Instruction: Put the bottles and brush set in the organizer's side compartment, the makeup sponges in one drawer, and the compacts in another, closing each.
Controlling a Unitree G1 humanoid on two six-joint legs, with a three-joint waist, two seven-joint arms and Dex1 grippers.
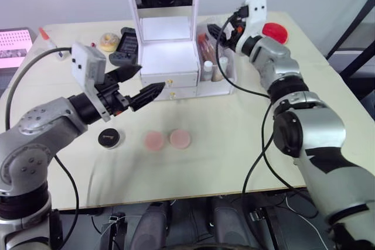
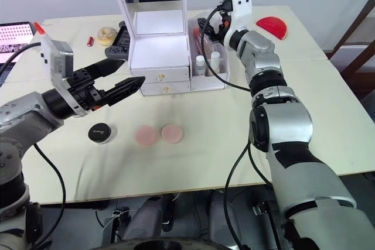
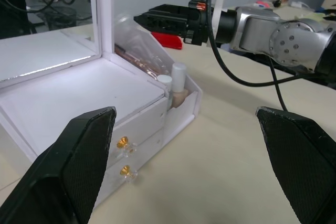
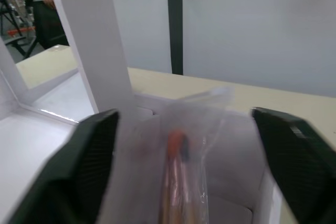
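Observation:
The white organizer stands at the back centre, its mirror upright and both drawers shut. Two bottles and the bagged brush set stand in the side compartment. My right gripper hovers open over that compartment, its fingers on either side of the brush set's bag. In front of the drawer knobs and slightly to their left, my left gripper is open and empty. Two pink makeup sponges lie side by side on the table in front. One black compact lies left of them.
A black rectangular gadget and a yellowish ring roll lie left of the organizer. A red dish sits at the back right. A tablet and a red-capped tube lie far left.

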